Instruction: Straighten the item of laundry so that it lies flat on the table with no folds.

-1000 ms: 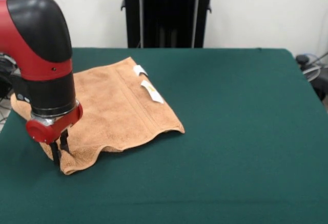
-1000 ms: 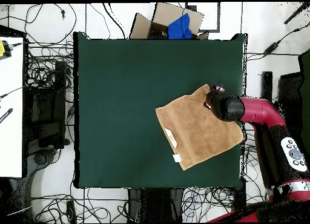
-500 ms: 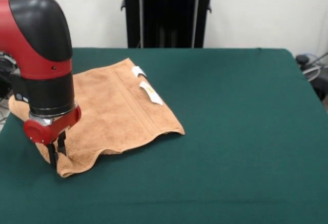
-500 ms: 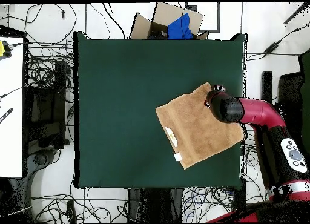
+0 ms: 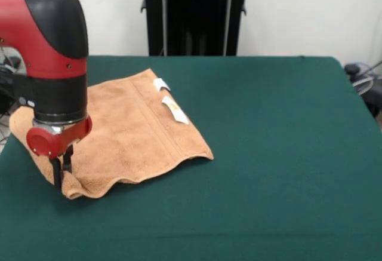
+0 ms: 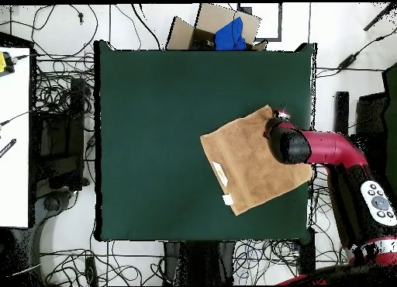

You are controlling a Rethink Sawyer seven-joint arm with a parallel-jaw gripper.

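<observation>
The item of laundry [image 5: 128, 132] is an orange-tan towel lying at the left of the dark green table [image 5: 274, 153], with two white tags [image 5: 173, 108] on its right edge. Its near edge ripples and the near-left corner is bunched. My gripper [image 5: 60, 171] stands at that corner, its dark fingers shut on the towel's edge close to the cloth. From overhead the towel [image 6: 244, 164] lies near the table's [image 6: 155, 129] right edge, and the arm's head [image 6: 285, 143] covers the gripper and the held corner.
A black stand [image 5: 194, 13] rises behind the table. Overhead, a cardboard box with blue cloth [image 6: 222, 29] sits past the table's top edge, a white desk [image 6: 14, 136] is at the left, and cables cover the floor around.
In the front view the gripper has moved left with the towel corner in it. The rest of the towel has barely moved and its near edge still ripples.
</observation>
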